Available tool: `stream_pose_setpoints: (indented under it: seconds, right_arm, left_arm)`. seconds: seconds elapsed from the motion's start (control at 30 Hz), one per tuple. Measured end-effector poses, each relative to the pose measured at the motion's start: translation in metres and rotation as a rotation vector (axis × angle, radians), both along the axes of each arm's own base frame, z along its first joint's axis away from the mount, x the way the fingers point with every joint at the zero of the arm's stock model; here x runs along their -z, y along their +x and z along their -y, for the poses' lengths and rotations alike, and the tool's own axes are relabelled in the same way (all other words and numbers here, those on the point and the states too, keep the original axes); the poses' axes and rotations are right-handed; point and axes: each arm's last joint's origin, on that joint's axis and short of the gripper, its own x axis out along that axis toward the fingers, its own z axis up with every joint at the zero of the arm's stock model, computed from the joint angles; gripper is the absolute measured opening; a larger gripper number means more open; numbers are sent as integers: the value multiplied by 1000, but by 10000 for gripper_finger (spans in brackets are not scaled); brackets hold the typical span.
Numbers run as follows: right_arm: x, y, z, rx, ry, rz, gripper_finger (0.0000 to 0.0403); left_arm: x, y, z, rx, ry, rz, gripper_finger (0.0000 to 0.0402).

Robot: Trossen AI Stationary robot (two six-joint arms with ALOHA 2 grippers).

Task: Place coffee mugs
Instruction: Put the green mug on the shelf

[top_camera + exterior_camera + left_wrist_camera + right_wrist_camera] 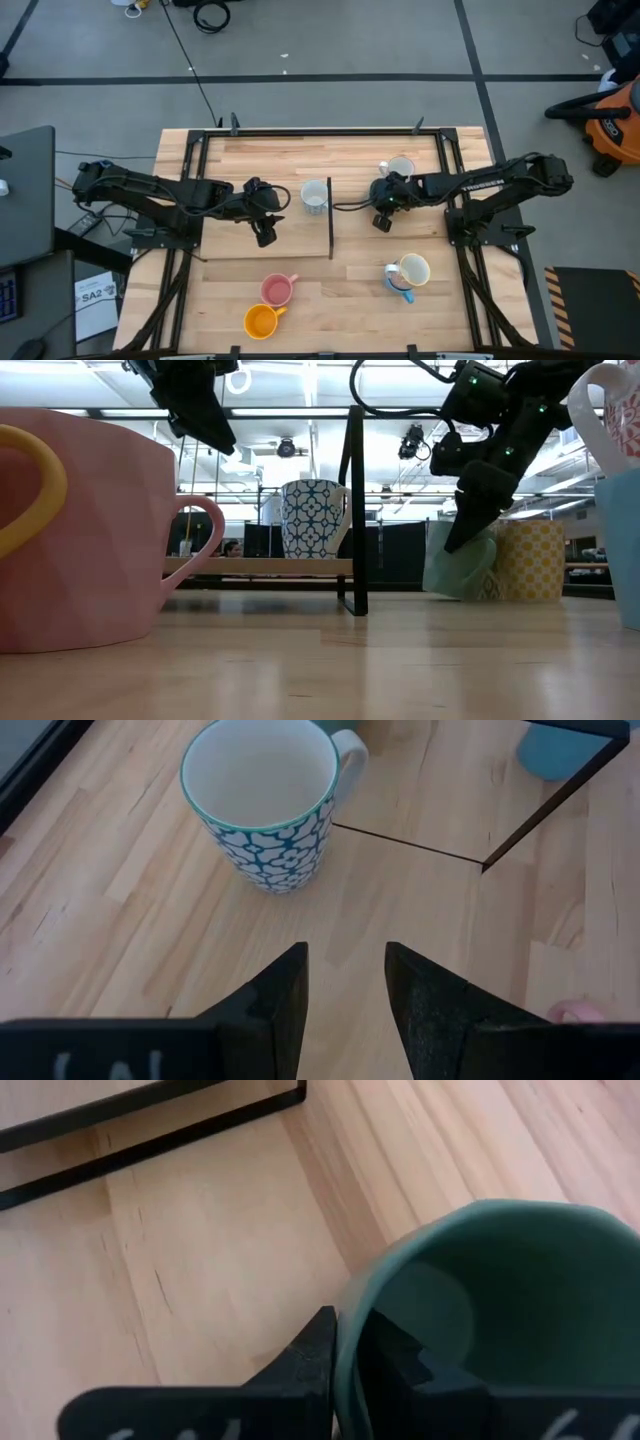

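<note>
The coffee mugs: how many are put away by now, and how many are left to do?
One looks placed: the blue-patterned mug stands on the low shelf, with the left gripper open and empty beside it. In hand: the right gripper pinches the rim of a green mug. Left: the pink mug, orange mug and cream mug wait at the table's front.

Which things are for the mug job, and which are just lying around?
For the job: patterned mug, green mug gripped by the right gripper, yellow mug, pink mug, orange mug, cream mug, blue mug, open left gripper.

Just lying about: vacuum cleaner, floor cables, paper sheet.
</note>
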Motion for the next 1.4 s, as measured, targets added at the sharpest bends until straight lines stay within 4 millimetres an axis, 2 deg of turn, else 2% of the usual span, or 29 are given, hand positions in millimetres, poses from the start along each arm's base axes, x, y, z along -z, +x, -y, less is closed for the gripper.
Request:
stream_pose_setpoints:
  seconds: [0.13,0.5,0.77,1.03,1.4]
  right_arm:
    - [-9,2,-2,-69,35,-22,32]
    - [-49,7,-10,-152,72,-101,31]
    - [-83,9,-21,-202,79,-117,31]
    - [-122,12,-36,-290,109,-57,31]
    - [-182,13,-58,-395,111,105,31]
  left_arm:
    - [0,0,0,0,-1,4,141]
    - [-7,7,1,36,22,95,141]
    - [-20,17,2,48,20,262,141]
    - [-31,22,3,87,65,370,141]
    - [-31,23,4,115,102,367,141]
